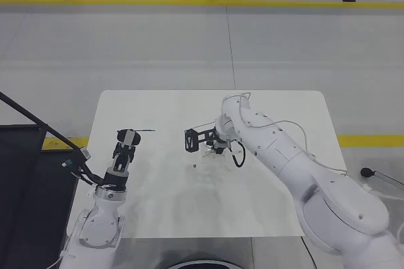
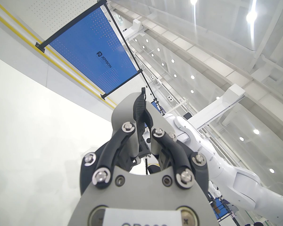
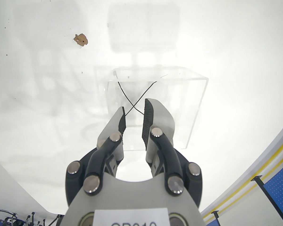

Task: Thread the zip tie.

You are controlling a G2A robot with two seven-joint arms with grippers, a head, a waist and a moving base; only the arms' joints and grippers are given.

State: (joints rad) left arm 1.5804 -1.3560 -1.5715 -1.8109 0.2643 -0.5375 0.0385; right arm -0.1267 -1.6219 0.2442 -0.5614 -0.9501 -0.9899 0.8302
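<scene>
Top view: I have the left gripper [image 1: 128,138] left of centre over the white table [image 1: 269,202]. The zip tie [image 1: 147,130] sticks out of it as a thin dark line aimed at the middle of the frame. The right gripper [image 1: 188,140] sits near frame centre, pointing down at the table, with bare table between the two.

Left wrist view: the left gripper [image 2: 142,104] has its pads pressed together on the zip tie [image 2: 143,90], and one end pokes just past the fingertips.

Right wrist view: the right gripper [image 3: 134,108] stands narrowly parted and holds nothing. It is close over a clear block [image 3: 179,99]. Two thin black strands [image 3: 145,93] cross beyond its pads; I cannot tell what they belong to.

My read is that the tie is in hand but not yet threaded. Next I would need to line up its free end finely with the opening it must enter, since so thin a strap will likely flex.
</scene>
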